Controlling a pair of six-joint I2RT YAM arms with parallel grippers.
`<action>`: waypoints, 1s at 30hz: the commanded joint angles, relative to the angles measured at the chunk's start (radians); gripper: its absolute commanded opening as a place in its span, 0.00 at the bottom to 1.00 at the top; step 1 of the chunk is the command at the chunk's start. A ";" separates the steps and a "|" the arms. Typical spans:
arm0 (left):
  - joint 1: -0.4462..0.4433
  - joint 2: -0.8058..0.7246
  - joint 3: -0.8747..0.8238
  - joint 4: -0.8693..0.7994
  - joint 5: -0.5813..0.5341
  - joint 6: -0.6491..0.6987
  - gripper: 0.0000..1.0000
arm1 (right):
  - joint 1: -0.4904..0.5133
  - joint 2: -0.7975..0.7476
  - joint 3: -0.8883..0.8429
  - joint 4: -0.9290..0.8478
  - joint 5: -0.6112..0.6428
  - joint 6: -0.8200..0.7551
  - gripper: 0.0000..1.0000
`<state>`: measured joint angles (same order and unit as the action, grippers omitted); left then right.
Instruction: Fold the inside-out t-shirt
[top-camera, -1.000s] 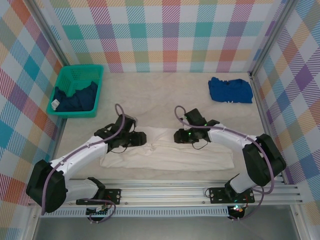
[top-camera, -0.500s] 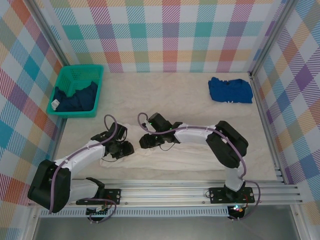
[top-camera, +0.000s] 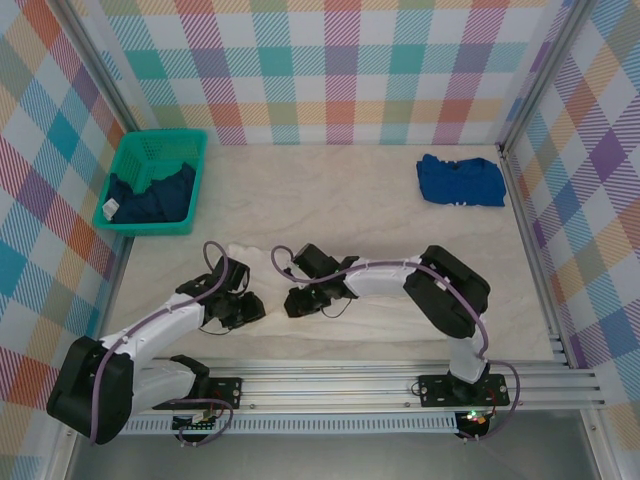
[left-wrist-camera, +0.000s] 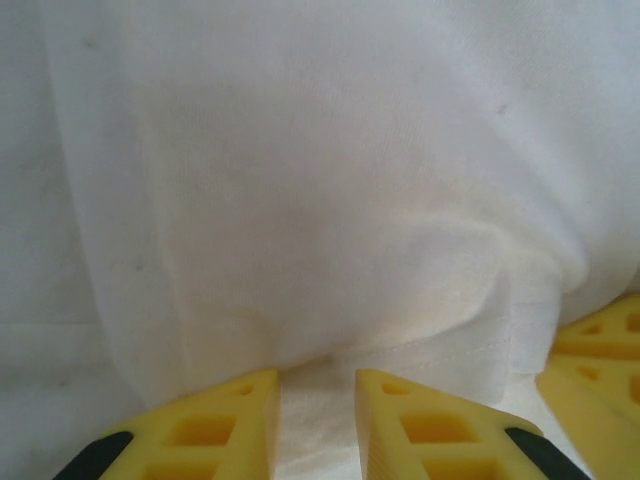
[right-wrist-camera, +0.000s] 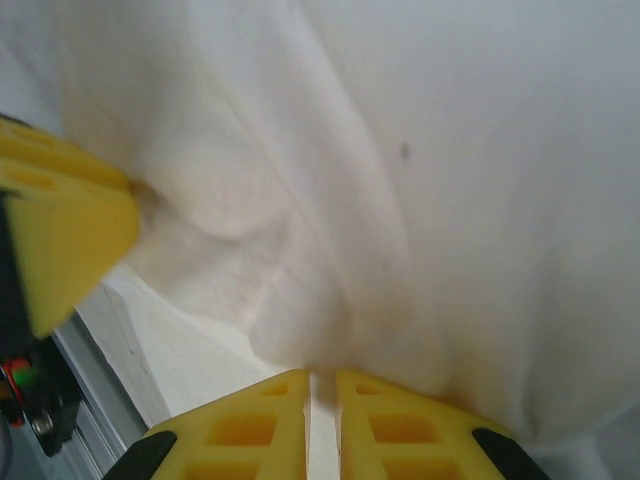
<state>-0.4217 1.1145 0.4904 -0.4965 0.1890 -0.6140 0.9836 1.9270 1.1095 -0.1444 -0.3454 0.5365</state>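
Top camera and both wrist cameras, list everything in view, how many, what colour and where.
t-shirt: one, white, near left-centre of the table, bunched between the arms
folded shirt: one, bright blue, far right corner
basket: one, green, far left corner
garment: one, dark navy, inside the basket
table: one, cream covering
walls: multicoloured plaid, around the table
left arm, right arm: white and black, reaching to the t-shirt
left fingers: two, yellow, at the t-shirt's hem
right fingers: two, yellow, nearly together on a t-shirt fold
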 joint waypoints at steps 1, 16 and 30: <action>0.009 -0.039 0.002 -0.045 -0.049 -0.004 0.26 | 0.009 -0.028 -0.022 -0.040 -0.011 0.002 0.13; 0.221 -0.069 0.095 0.071 -0.279 0.091 0.88 | -0.031 -0.235 -0.043 -0.044 0.031 -0.130 0.30; 0.274 0.261 0.214 0.109 -0.159 0.259 1.00 | -0.161 -0.288 -0.139 0.025 -0.060 -0.161 0.35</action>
<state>-0.1600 1.3373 0.6739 -0.3901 -0.0078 -0.4072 0.8299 1.6428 0.9871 -0.1505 -0.3576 0.4019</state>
